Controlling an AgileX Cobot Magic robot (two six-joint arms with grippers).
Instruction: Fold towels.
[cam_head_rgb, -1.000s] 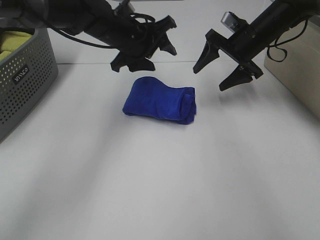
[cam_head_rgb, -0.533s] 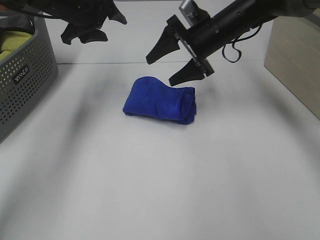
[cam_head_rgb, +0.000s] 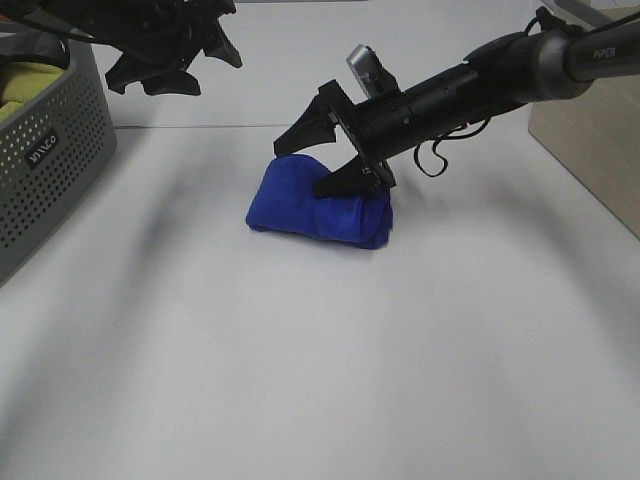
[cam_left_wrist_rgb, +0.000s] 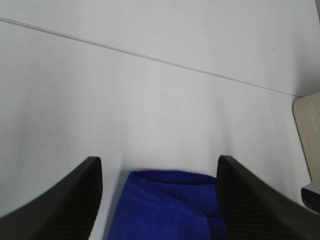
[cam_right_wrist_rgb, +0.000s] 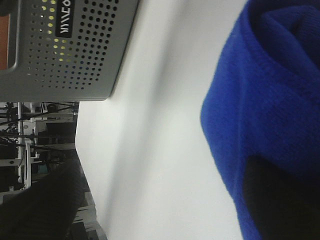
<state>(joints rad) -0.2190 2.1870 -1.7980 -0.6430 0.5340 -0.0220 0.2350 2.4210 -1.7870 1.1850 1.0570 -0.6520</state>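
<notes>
The royal-blue towel (cam_head_rgb: 320, 205) lies bunched in a folded lump on the white table, a little behind the middle. My right gripper (cam_head_rgb: 312, 165) reaches in from the right and stands open over the lump's far side. One of its fingertips (cam_head_rgb: 335, 185) hovers above the towel (cam_right_wrist_rgb: 270, 100), the other hangs just past the far edge. My left gripper (cam_head_rgb: 170, 60) is open and empty, raised at the back left, well clear of the cloth. In the left wrist view the towel (cam_left_wrist_rgb: 165, 210) shows at the bottom edge, some way off.
A grey perforated basket (cam_head_rgb: 50, 160) holding a yellow-green cloth (cam_head_rgb: 25, 85) stands at the left edge; the same basket (cam_right_wrist_rgb: 70, 45) shows in the right wrist view. A pale wooden box (cam_head_rgb: 590, 130) stands at the right. White table surface lies in front of the towel.
The right gripper swung left from the back right over the towel's far side. The left gripper pulled away from above the towel to the back left.
</notes>
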